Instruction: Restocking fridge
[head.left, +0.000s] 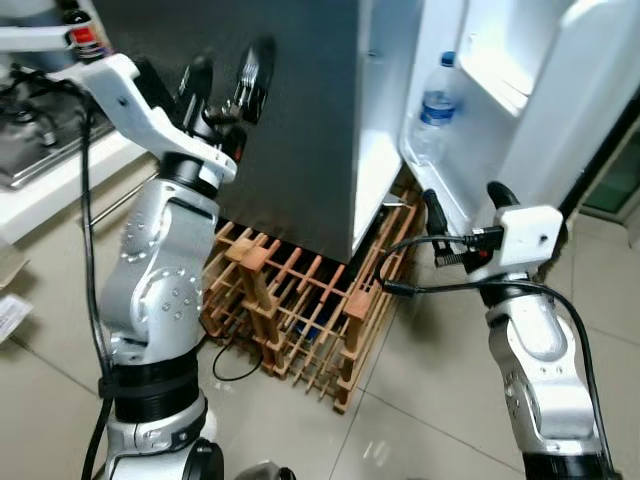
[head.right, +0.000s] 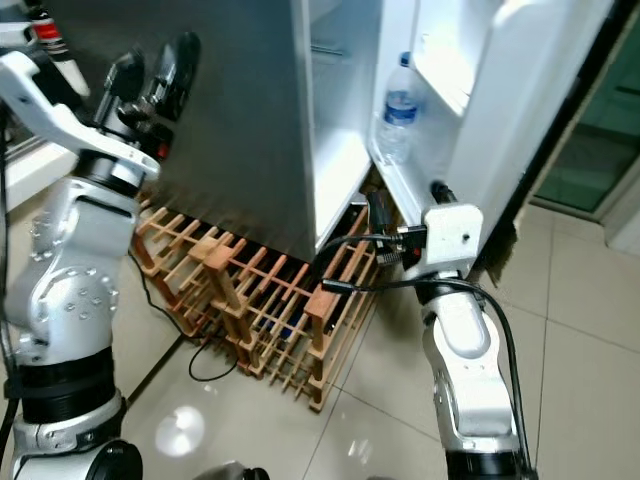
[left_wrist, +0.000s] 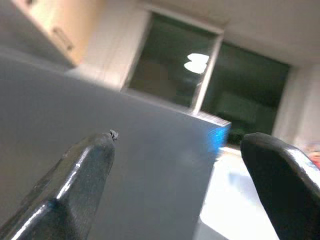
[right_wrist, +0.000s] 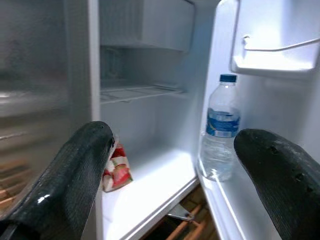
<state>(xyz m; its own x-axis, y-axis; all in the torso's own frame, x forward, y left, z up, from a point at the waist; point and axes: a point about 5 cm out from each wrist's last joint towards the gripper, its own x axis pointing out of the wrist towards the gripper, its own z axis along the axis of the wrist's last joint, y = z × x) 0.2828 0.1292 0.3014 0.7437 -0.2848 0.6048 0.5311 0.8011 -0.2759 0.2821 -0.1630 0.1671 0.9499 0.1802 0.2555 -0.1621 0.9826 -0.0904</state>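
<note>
One water bottle (right_wrist: 220, 129) in the fridge (right_wrist: 150, 100) door, centre-right; one red packet (right_wrist: 116, 172) lower left; left gripper (head.left: 225, 85) and right gripper (right_wrist: 170, 175) both spread, holding nothing.

The floor (head.left: 430, 400) is made of pale glossy tiles with thin dark joints, and it reflects a light near the bottom of the head views. A low wooden rack (head.left: 300, 310) of crossed slats lies on the floor with a thin black cable (head.left: 235, 375) curling at its front edge, and on the robot's left there is a white counter (head.left: 50, 190) with a steel stove top (head.left: 30, 135). From the left wrist view a big dark window (left_wrist: 200, 85) with white frame reflects a ceiling lamp, beside pale cupboards (left_wrist: 60, 30).
</note>
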